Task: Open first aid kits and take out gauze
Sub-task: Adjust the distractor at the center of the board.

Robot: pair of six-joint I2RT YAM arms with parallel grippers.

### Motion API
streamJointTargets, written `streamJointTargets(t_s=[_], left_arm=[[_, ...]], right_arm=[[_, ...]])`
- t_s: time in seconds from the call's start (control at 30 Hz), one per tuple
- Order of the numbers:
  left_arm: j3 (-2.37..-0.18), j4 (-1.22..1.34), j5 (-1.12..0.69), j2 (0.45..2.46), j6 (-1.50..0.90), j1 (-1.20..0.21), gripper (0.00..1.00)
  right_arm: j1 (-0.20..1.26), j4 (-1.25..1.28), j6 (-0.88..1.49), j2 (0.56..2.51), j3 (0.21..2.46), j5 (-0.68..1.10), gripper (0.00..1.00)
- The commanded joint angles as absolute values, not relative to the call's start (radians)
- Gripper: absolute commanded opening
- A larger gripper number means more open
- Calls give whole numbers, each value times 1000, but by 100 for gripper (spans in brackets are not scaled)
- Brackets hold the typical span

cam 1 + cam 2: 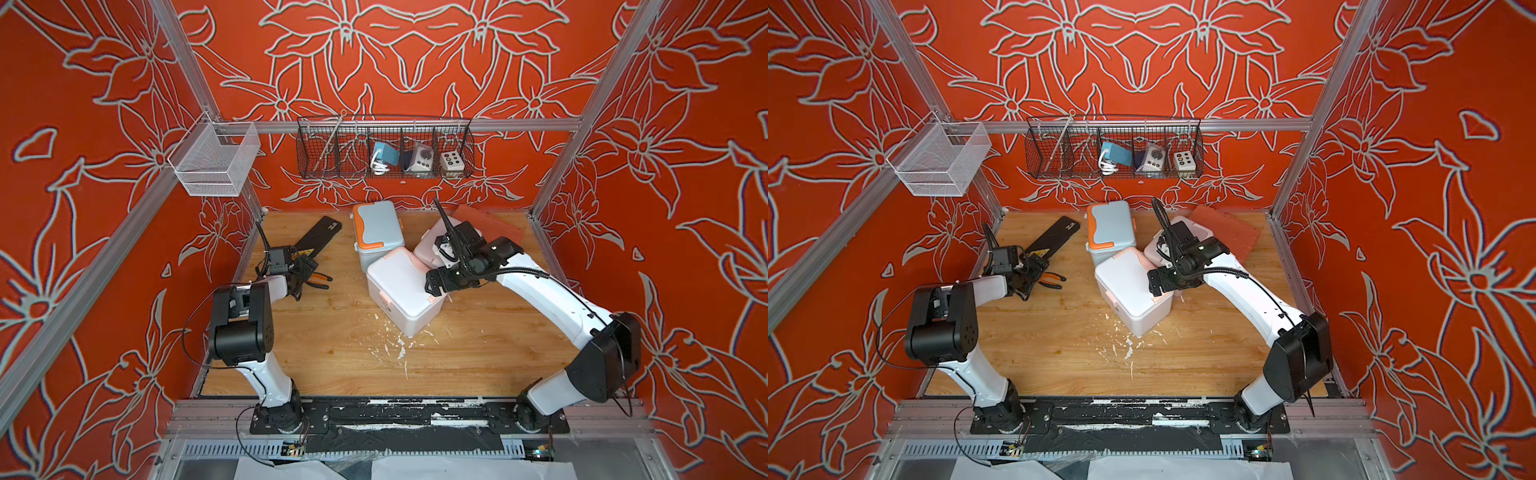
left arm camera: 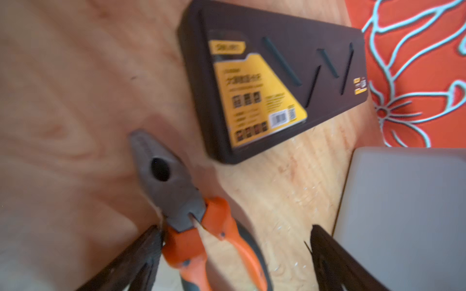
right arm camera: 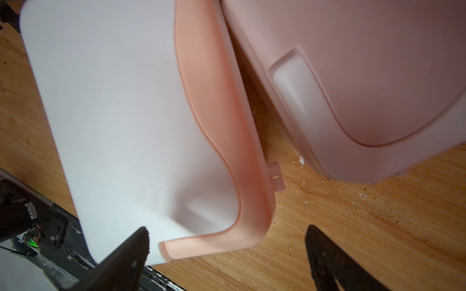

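left gripper [image 2: 235, 229]: jaws spread wide over the pliers [image 2: 176, 191], near the black case [image 2: 264, 83].
right gripper [image 3: 227, 229]: jaws spread, straddling the peach-trimmed corner of the white case [image 1: 399, 291].
kits: white case, pink case [image 3: 365, 75] and blue-grey case [image 1: 378, 228] huddle together on the table [image 1: 332, 365], lids shut.

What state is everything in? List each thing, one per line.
Blue-grey kit: lid shut, upright.
White kit: lid shut.
Pink kit: lid shut.
Black case: shut, lying flat.
Pliers: jaws closed, lying flat.
Left gripper: open, above the pliers.
Right gripper: open, at the white kit's corner.
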State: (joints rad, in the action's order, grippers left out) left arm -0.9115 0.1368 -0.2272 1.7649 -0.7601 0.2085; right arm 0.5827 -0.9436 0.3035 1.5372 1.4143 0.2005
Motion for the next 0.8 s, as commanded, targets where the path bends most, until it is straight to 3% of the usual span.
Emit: streamJointTargets(t_s=[0.0, 0.17, 0.5, 0.77], left_arm=[[-968, 150, -274, 1802, -782, 211, 89], [-1007, 141, -320, 1807, -798, 207, 88], [-778, 73, -230, 1590, -811, 161, 89], [-885, 129, -316, 1743, -801, 85, 89]], right_arm=[[580, -957, 326, 1519, 1410, 187, 97], [581, -963, 352, 1526, 1434, 180, 97], [579, -943, 414, 1499, 1458, 107, 98], [571, -950, 326, 1553, 1491, 162, 98]])
